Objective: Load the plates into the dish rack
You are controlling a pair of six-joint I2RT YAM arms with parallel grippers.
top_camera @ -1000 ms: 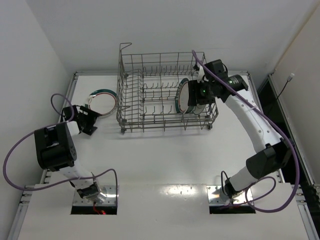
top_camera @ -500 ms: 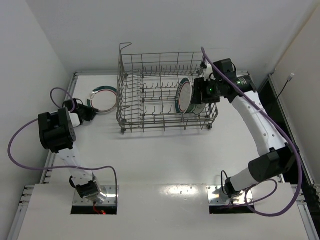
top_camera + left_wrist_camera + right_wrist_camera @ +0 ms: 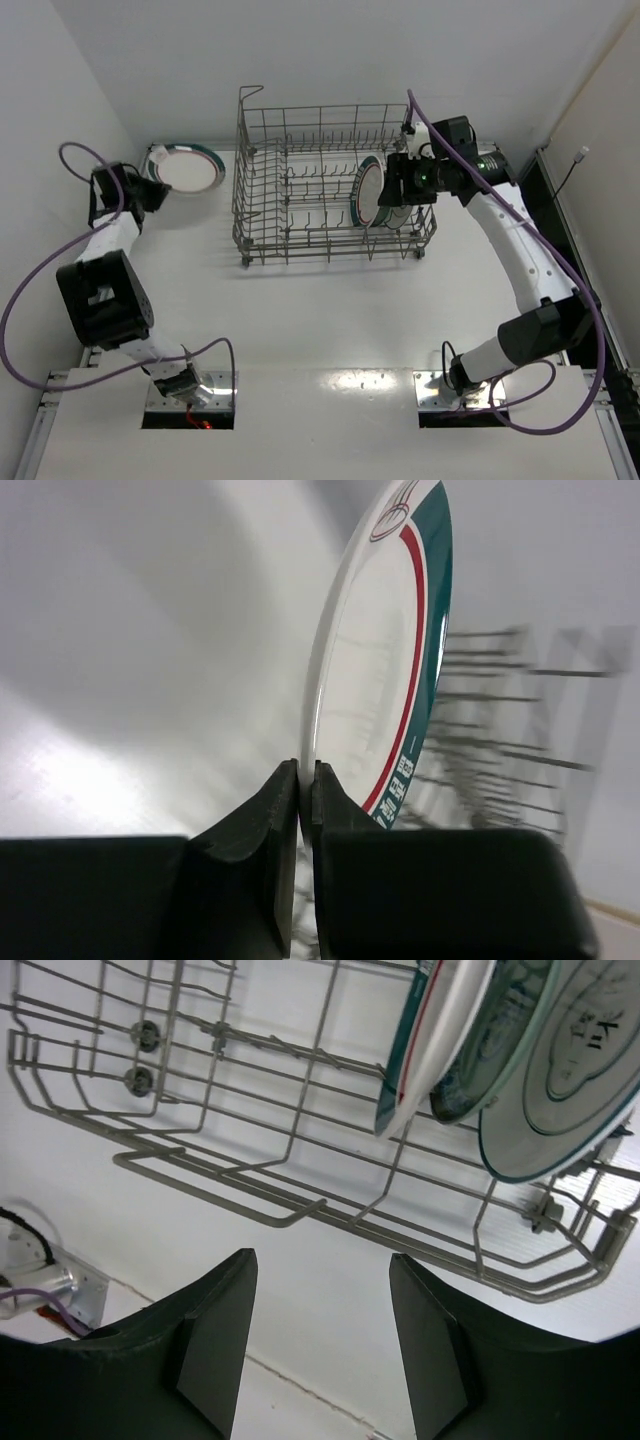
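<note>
Where the left fingers (image 3: pixel 250 845) meet, the plate (image 3: pixel 372 680) sits pinched — edge-on.

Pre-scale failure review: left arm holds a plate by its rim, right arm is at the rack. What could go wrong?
1. The left gripper pinches only the rim of the plate; it may pivot or slip.
2. That plate must clear the tall side of the dish rack and could snag.
3. The open right gripper sits close to the racked plates and could knock them.
</note>
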